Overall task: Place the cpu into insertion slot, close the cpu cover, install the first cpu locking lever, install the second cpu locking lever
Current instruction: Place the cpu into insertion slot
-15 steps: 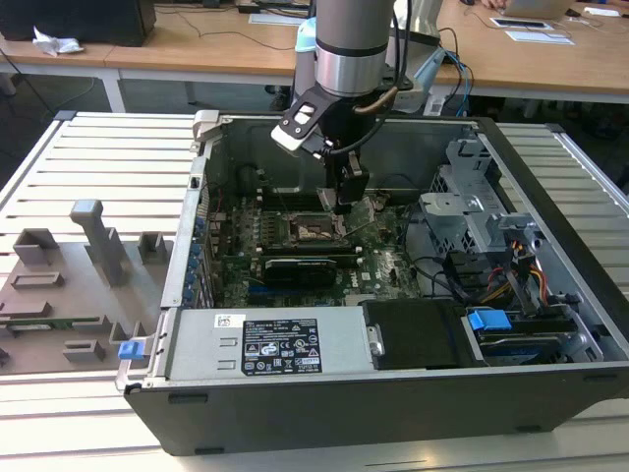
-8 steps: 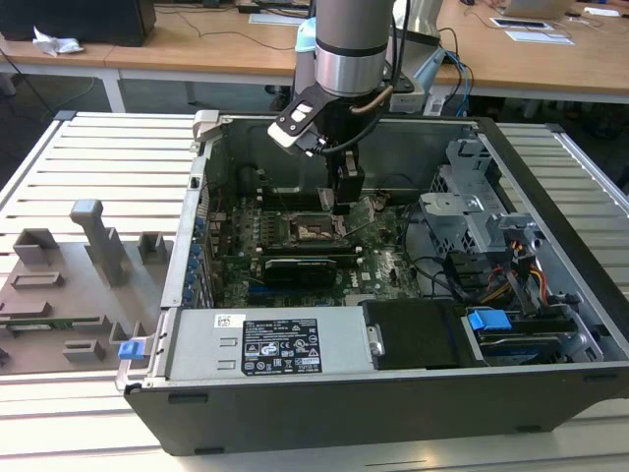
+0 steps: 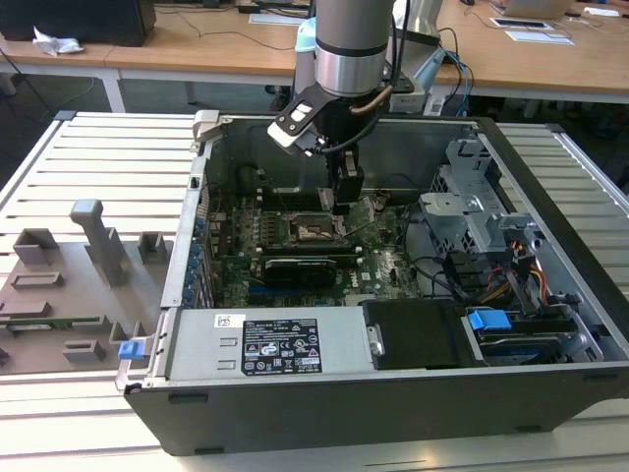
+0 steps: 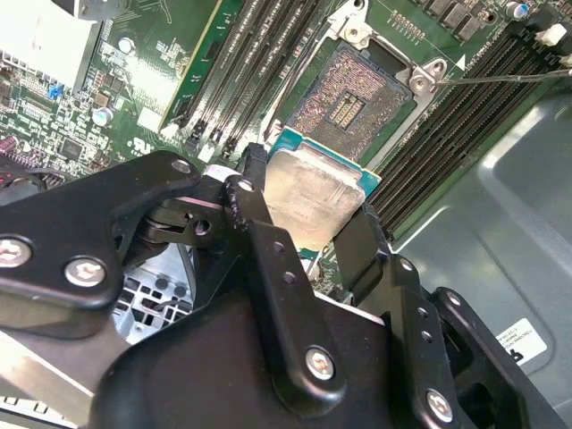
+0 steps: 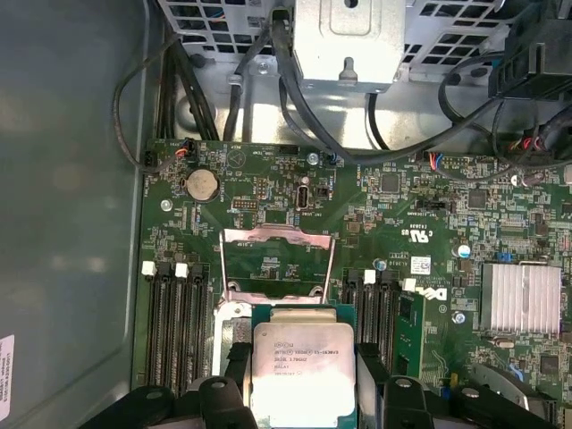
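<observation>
You have picked up the chip. The socket [image 4: 349, 100] lies bare with its brownish pin field uncovered, and the cover [image 5: 277, 236] stands swung up off it. Just to the socket's right in the exterior view, your hand [image 3: 345, 200] hangs inside the computer case [image 3: 442, 413], clamped on the chip [image 5: 302, 371] by two opposite edges. The chip rides metal side up, just short of the socket and apparently clear of it. Seating it, closing the cover and setting both levers look left to do.
</observation>
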`<state>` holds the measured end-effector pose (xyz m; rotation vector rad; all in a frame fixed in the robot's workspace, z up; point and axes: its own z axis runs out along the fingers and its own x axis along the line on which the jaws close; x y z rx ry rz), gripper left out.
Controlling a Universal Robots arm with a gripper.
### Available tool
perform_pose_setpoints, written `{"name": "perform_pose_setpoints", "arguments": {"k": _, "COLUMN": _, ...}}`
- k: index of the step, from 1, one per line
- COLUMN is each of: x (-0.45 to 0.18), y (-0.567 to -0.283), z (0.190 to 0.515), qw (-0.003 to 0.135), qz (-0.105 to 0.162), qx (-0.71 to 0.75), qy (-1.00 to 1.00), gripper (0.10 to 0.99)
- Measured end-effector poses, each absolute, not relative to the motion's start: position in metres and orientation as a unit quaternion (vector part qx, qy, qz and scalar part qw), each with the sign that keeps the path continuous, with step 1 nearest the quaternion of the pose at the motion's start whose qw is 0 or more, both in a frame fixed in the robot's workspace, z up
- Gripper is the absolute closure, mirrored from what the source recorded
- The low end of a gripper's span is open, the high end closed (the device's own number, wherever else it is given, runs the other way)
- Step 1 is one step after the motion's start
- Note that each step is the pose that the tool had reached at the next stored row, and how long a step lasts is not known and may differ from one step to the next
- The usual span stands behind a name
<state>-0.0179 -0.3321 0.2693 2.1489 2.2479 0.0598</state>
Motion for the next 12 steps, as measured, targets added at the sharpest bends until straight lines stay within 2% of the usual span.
{"name": "perform_pose_setpoints", "arguments": {"k": 12, "x": -0.028, "y": -0.332, "z": 0.266, "qw": 0.016, "qz": 0.019, "qx": 0.691, "qy": 0.723, "gripper": 0.541}}
